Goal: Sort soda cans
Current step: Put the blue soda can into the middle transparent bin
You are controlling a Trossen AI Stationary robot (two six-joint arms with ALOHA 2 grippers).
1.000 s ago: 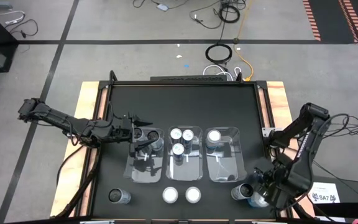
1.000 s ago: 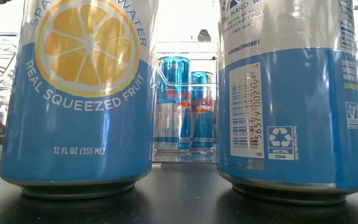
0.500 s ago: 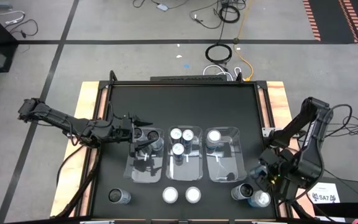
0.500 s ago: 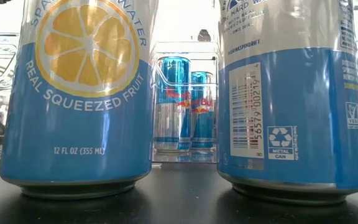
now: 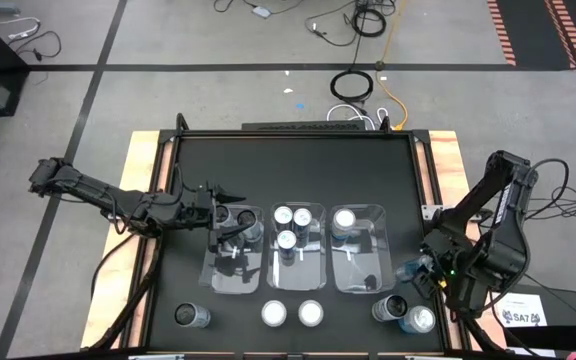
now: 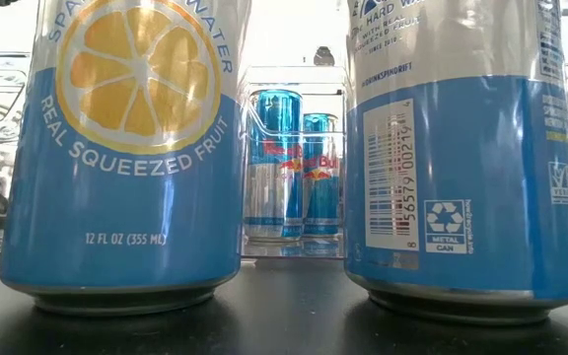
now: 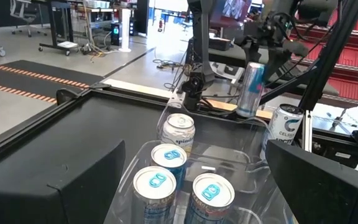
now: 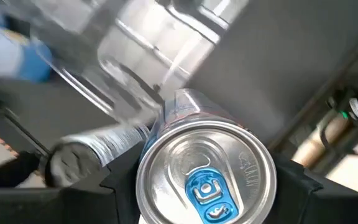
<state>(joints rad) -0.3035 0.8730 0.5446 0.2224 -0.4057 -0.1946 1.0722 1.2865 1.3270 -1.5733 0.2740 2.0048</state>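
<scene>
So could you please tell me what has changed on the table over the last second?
The right claw, shut on a blue-tabbed can, has lifted it off the near right corner and carried it up toward the right bin. Two cans are left in that corner. The left claw is still open at the left bin, and the three bins' cans and the three front-row cans have not moved.

Three clear plastic bins [image 5: 297, 258] sit mid-table [image 5: 293, 170]; cables [image 5: 353, 85] lie on the floor beyond.

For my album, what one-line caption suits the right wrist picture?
The right gripper holds a silver can with a blue tab, lifted beside a clear bin.
</scene>
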